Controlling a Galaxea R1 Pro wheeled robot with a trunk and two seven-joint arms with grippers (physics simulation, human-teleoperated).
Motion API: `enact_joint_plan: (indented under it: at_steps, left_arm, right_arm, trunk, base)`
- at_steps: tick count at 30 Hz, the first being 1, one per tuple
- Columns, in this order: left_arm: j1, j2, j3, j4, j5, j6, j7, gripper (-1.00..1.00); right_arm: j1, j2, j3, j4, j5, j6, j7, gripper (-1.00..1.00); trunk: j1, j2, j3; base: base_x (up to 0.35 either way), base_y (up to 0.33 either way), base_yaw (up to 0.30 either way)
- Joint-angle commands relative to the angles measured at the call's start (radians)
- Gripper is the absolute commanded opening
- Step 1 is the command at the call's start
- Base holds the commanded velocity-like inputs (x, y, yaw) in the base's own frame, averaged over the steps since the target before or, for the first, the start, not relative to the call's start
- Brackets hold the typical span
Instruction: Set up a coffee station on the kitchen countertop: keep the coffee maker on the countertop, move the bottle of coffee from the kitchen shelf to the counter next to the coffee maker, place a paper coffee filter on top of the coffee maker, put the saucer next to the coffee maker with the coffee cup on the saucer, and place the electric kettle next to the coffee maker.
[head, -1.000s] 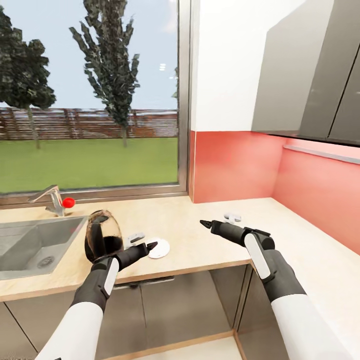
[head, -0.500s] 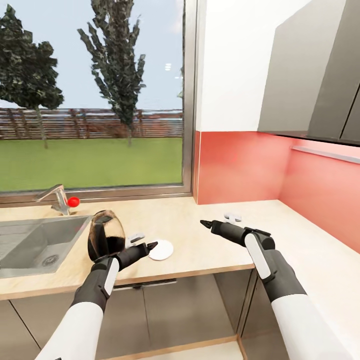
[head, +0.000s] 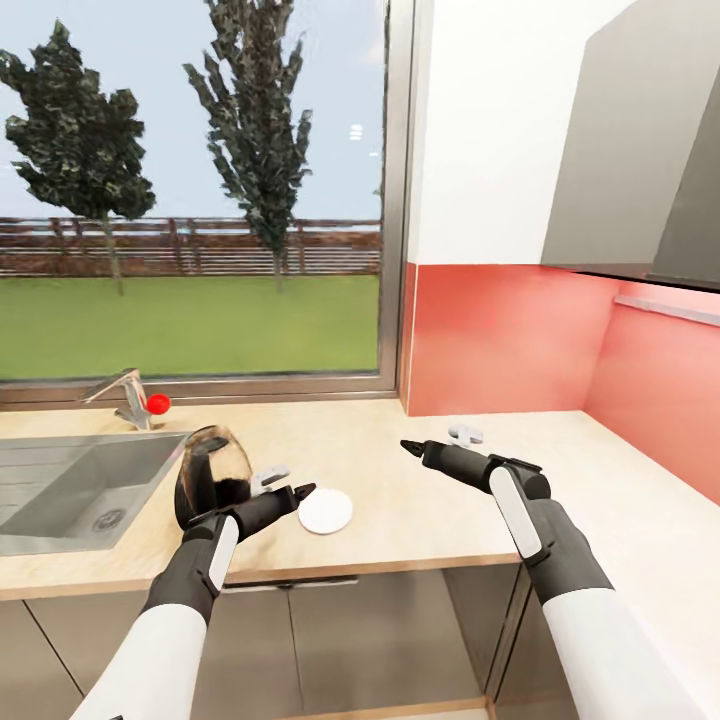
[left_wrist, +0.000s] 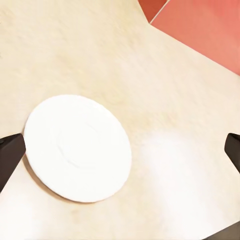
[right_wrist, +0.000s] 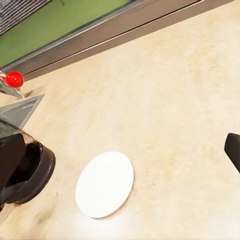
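Observation:
A dark rounded glass kettle (head: 212, 475) stands on the light wooden countertop (head: 400, 520) beside the sink; in the right wrist view the kettle (right_wrist: 22, 167) is at the picture's edge. A white saucer (head: 325, 511) lies flat just to its right. My left gripper (head: 303, 492) hovers over the saucer (left_wrist: 77, 147), open wide, its fingertips (left_wrist: 10, 155) at both edges of its wrist view with nothing between them. My right gripper (head: 408, 446) hangs over the counter further right, open, with one fingertip (right_wrist: 233, 150) showing beyond the saucer (right_wrist: 105, 184). I see no coffee maker, coffee bottle, filter or cup.
A steel sink (head: 60, 490) with a faucet (head: 125, 392) and a red knob (head: 158, 403) is at the left under the window. Two small white-grey items (head: 268, 477) (head: 464, 434) are parts of my grippers. Grey wall cabinets (head: 640, 150) hang at the upper right above the red backsplash (head: 500, 340).
The whole view has shifted: the window frame, the kettle and the saucer have slid rightward in the picture, so the camera has moved. Both arms keep the same pose.

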Motion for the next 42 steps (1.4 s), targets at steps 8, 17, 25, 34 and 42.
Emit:
enact_joint_plan:
  at_steps: [8, 17, 25, 34, 42]
  left_arm:
    - [-0.001, -0.001, 0.006, -0.001, 0.0, 0.009, -0.007, 1.0]
    - [-0.001, -0.001, 0.005, -0.001, 0.0, 0.009, -0.007, 1.0]
    - [-0.001, -0.001, 0.005, -0.001, 0.0, 0.009, -0.007, 1.0]
    - [0.0, -0.002, 0.006, 0.0, 0.0, 0.01, -0.006, 1.0]
    - [0.009, -0.004, 0.006, 0.001, 0.0, 0.01, -0.005, 1.0]
  right_arm:
    - [0.0, -0.001, 0.0, 0.0, 0.002, 0.003, 0.003, 1.0]
    - [0.0, -0.001, 0.001, -0.003, 0.002, 0.003, 0.001, 1.0]
    - [0.0, -0.001, 0.002, -0.014, 0.002, 0.003, 0.002, 1.0]
    - [0.0, -0.001, 0.002, -0.016, 0.002, 0.003, 0.001, 1.0]
    - [0.0, -0.001, 0.003, -0.013, 0.003, 0.004, 0.001, 1.0]
  trunk:
    - [0.0, -0.001, 0.0]
    - [0.0, -0.001, 0.0]
    - [0.0, -0.001, 0.0]
    - [0.0, -0.001, 0.0]
    - [0.0, -0.001, 0.0]
  base:
    - [0.003, -0.002, 0.003]
    - [0.074, 0.0, 0.0]
    - [0.098, 0.0, 0.0]
    - [0.007, 0.0, 0.096]
    - [0.0, 0.0, 0.114]
